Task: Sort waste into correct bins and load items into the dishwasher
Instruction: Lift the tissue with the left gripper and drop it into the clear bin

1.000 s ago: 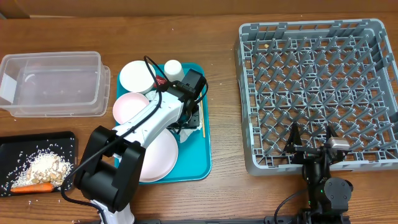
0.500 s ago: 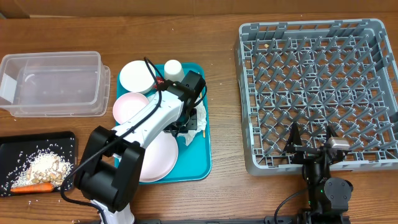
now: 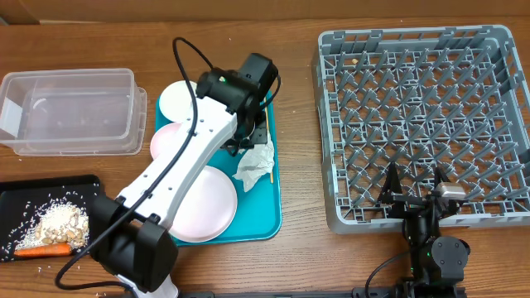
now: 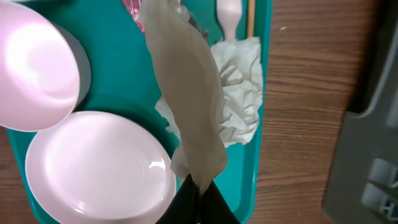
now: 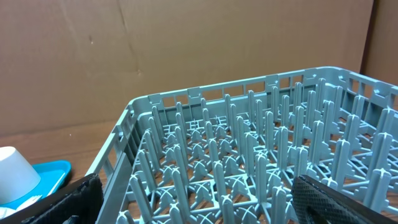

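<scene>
while the left gripper pinches a napkin, the right gripper gapes.

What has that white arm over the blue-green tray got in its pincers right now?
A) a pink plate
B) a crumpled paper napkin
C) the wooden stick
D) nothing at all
B: the left gripper is pinched shut on a white napkin, which hangs above the teal tray.
</scene>
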You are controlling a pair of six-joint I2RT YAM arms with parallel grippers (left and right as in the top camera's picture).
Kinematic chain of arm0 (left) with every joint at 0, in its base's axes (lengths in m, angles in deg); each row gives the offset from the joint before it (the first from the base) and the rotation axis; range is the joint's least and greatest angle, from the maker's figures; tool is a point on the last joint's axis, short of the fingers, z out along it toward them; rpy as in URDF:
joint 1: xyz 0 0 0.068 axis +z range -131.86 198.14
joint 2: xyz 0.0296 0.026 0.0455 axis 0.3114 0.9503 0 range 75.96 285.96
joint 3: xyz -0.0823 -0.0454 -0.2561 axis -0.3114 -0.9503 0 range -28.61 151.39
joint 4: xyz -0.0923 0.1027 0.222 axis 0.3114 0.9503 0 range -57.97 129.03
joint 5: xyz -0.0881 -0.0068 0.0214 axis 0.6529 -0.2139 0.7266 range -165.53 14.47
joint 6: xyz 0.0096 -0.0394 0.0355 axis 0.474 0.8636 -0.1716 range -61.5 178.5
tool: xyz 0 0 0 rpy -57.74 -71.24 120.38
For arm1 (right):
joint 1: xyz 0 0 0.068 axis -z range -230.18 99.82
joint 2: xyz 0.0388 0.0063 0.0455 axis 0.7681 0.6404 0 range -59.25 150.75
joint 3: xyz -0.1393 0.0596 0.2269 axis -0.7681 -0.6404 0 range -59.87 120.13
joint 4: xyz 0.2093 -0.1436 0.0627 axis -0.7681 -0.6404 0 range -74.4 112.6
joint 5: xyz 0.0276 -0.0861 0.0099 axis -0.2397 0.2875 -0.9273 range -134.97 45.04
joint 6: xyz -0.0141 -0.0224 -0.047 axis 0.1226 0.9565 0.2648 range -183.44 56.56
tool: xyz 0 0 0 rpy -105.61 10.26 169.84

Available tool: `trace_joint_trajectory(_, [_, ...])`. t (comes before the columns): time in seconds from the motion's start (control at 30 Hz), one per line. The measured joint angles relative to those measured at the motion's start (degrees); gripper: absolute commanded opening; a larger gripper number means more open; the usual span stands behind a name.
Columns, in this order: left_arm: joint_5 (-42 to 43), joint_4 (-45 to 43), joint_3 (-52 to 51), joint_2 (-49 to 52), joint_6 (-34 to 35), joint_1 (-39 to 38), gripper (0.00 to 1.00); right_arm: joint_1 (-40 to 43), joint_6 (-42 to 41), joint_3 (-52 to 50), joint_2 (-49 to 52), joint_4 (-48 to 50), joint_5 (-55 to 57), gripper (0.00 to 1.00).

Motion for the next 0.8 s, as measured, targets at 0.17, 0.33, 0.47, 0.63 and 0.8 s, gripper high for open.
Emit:
trace_joint_trajectory(0.17, [-1.51, 0.94, 3.58, -3.21, 0.0, 2.03, 0.04, 0.02, 0.0, 0.0, 0.0, -0.02, -0.04, 1.0])
trace_joint_trajectory(0.33, [-2.75, 0.98, 4.52, -8.9, 0.0, 10.84, 0.04, 0.02, 0.0, 0.0, 0.0, 0.0, -0.02, 1.0])
trace_joint_trajectory(0.47, [-3.23, 0.26, 4.94, -11.82, 0.22, 20.74, 0.04, 0.02, -0.02, 0.0, 0.0, 0.0, -0.02, 1.0])
trace_joint_trajectory(0.63, [-3.67, -2.8, 4.94, -11.89, 1.9, 31.3, 0.04, 0.0, 0.0, 0.0, 0.0, -0.02, -0.04, 1.0])
trace_joint_trajectory(0.8, [-4.11, -6.29, 4.94, -9.53, 2.19, 37.51, 0.04, 0.02, -0.02, 0.0, 0.0, -0.02, -0.02, 1.0])
